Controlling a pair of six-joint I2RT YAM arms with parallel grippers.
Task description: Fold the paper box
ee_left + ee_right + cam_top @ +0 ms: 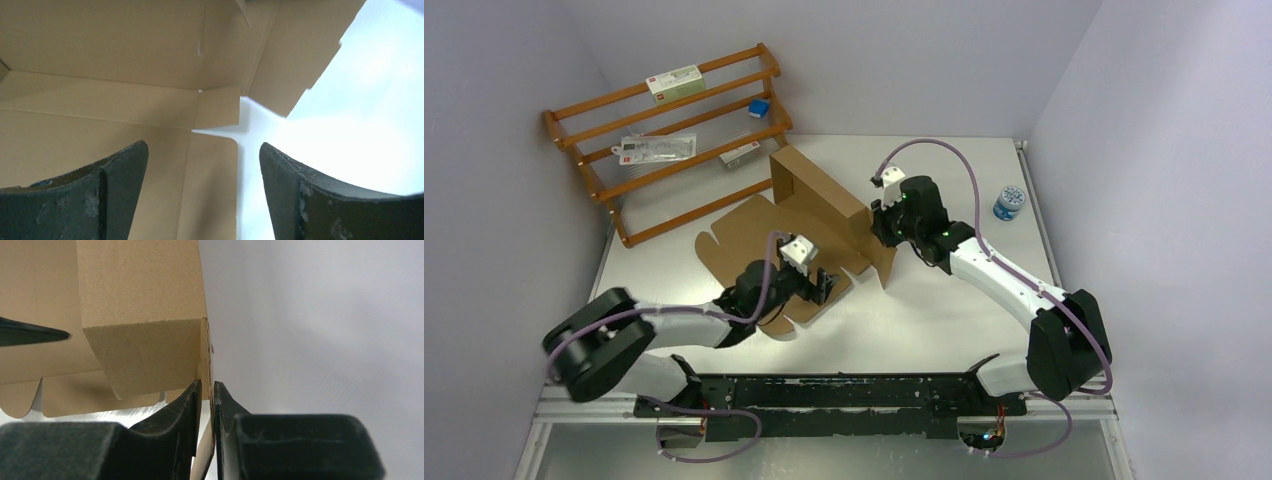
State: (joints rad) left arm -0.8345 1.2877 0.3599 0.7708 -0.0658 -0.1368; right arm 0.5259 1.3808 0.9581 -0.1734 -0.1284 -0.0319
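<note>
At the near edge, a black rail (844,395) carries both arm bases. The left arm (674,325) has its elbow doubled back at the near left. Its forearm runs low over the worktop (924,330), going right and away. The left tool (824,285) sits at the near right edge of the flat cardboard with its fingers spread wide and holding nothing. In the left wrist view the left tool (202,150) has one finger over cardboard and the other over bare white surface.

The paper box (744,230) lies mid-worktop, part folded. Its base and near flaps are flat, and a long wall stands upright along the far right side. A shorter panel turns the corner at the right end.

The right arm (1014,280) rises from the near right. Its white forearm stretches away and to the left, ending at that corner. The right tool (884,225) is pinched on the thin upright edge of the cardboard. The right wrist view shows the right tool (206,390) with its fingers nearly together and the panel between them, just beside the folded corner.

Farther off, a blue-lidded jar (1009,202) stands alone on the right, well apart from the box. At the far left a wooden rack (584,160) leans against the wall, close behind the box's far flap. It holds a white-and-green carton (674,80), a blue cube (759,108) and a clear packet (659,150).
</note>
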